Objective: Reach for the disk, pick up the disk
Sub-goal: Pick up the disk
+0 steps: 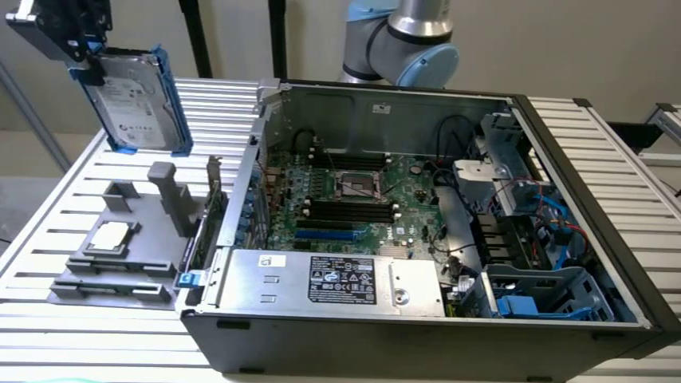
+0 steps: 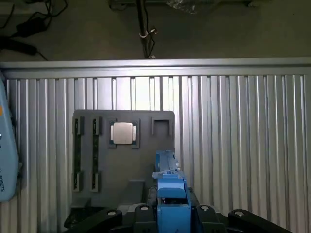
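The disk [image 1: 133,100], a flat silver-grey drive with a white label and a blue bracket along its edges, hangs upright in the air at the exterior view's upper left. My gripper [image 1: 80,57] is shut on its top end, holding it above the grey holder [image 1: 117,255]. The wrist view looks down along the disk's blue bracket edge [image 2: 170,191], which sits clamped at my gripper [image 2: 170,213], with the holder [image 2: 124,160] well below on the table.
A small square silver chip [image 1: 110,237] lies in the grey holder. An open computer case [image 1: 596,263] with a motherboard and a silver box with a black label [image 1: 340,279] stands on the exterior view's right. The slatted metal table [image 1: 64,343] carries both.
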Robot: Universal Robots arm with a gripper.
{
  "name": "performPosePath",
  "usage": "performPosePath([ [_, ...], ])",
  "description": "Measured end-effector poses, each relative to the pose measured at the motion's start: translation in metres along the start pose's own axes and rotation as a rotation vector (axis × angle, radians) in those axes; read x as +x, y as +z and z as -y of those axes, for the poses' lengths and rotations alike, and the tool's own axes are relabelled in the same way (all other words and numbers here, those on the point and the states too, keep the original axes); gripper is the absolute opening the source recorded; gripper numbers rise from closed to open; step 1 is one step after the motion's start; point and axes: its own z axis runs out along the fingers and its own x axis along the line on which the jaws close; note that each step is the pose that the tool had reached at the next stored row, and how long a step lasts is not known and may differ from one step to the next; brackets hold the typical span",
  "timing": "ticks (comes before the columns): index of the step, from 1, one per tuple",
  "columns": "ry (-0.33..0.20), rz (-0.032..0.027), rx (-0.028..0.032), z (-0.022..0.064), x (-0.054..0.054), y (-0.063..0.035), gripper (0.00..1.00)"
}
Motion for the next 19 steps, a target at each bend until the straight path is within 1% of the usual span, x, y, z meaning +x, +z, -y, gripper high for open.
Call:
performPosePath([
  [5, -0.002, 0.0059, -0.0014, 0.0184, 0.000, -0.0231, 0.33],
  [12, -0.003, 0.0138, -0.0029, 0.0483, 0.002, -0.0555, 0.33],
  [16, -0.004, 0.0141, -0.0041, 0.0662, 0.003, -0.0706, 0.33],
  [19, -0.004, 0.0141, -0.0056, 0.0800, 0.005, -0.0775, 0.33],
])
